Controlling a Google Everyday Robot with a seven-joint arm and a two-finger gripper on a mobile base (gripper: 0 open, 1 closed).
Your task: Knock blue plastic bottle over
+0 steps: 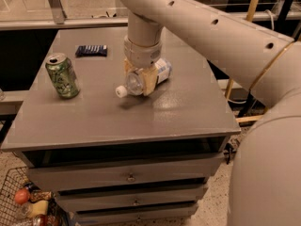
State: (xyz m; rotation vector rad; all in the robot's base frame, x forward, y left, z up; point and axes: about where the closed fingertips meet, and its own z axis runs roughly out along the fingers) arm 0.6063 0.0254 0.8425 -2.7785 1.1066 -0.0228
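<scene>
Clear thin plastic: blue plastic bottle (162, 71) on its side on bench (188, 117), shoulder between opening jaws of gripper (138, 84), white cap (121, 91) just outside them. Likely light, crushable, slick, prone to rolling; stiff shoulder is best hold.

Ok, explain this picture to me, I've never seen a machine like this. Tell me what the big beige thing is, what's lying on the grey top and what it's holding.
The big beige tube is the arm of a mobile robot, reaching in from the right. There is only one camera, looking down on the scene; where it is mounted is not known. The arm ends in its end effector, the tan grasping part, which is down at the middle of the flat top of a grey cabinet with drawers.

Right at the end effector is a clear plastic water bottle with a white cap and a white-and-blue label. It is on its side, cap towards the left. Whether it is actually clamped cannot be told.

Also on the top are an upright green soda can at the left and a flat dark blue packet further back.
</scene>
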